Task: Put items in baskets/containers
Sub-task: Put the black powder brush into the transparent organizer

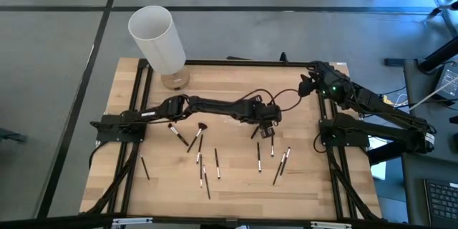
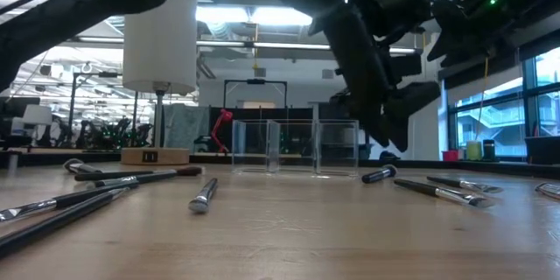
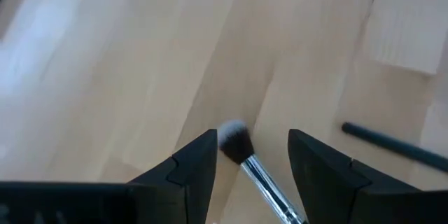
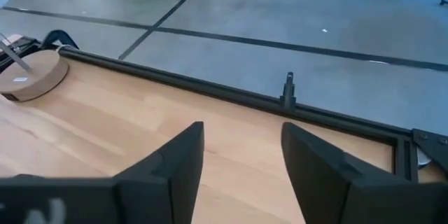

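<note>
Between open left gripper [image 3: 252, 164] fingers: brush [image 3: 246, 157]

Bright even light, blurred wrist close-up, backlit low view

Overhead view angled down, low view level across table [image 2: 289, 236], wrist views close, forward-facing

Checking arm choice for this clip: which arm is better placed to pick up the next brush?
Left. The left gripper is out over the middle of the table, jaws open astride a silver-handled brush. The right gripper waits open by the table's far right edge, with no brush near it.
</note>
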You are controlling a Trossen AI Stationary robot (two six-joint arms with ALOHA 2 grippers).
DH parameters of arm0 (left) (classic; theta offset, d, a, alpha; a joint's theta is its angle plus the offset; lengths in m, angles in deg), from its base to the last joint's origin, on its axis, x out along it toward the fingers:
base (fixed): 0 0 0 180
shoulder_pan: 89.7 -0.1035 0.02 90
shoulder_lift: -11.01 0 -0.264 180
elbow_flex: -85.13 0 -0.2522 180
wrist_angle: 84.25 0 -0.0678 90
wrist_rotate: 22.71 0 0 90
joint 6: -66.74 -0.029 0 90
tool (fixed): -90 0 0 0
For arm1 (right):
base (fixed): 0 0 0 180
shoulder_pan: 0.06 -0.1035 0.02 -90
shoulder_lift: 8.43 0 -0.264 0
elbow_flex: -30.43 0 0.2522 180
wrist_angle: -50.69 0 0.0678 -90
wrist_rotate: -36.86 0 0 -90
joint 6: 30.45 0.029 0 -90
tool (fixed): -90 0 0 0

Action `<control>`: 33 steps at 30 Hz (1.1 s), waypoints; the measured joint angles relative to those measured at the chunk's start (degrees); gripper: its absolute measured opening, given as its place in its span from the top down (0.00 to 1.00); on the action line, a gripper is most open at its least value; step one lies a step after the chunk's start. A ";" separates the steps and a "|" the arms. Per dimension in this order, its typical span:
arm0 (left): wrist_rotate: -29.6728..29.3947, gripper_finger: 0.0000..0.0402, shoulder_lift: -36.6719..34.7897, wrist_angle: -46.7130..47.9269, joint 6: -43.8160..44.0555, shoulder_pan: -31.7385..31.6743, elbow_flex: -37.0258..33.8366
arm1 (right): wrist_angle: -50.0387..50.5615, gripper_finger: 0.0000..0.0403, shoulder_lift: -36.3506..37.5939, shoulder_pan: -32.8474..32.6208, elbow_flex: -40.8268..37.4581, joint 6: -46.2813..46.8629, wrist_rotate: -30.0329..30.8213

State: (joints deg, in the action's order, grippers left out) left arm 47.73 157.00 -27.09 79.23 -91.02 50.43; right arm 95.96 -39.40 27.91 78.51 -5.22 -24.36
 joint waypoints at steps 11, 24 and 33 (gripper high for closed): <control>-0.38 0.57 0.52 0.81 0.55 -0.99 -2.75 | -0.28 0.57 -0.01 -0.01 0.00 -0.02 -0.49; 4.27 0.58 1.01 1.93 2.85 -1.48 -2.74 | -0.89 0.57 -0.01 -0.01 -0.02 0.02 -0.51; 4.51 0.61 1.68 2.01 2.17 -1.72 -2.57 | -1.03 0.57 -0.01 -0.01 -0.04 -0.12 -0.53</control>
State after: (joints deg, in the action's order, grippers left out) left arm 52.24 158.68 -25.08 81.40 -92.73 47.86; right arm 94.93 -39.41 27.90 78.47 -5.34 -24.89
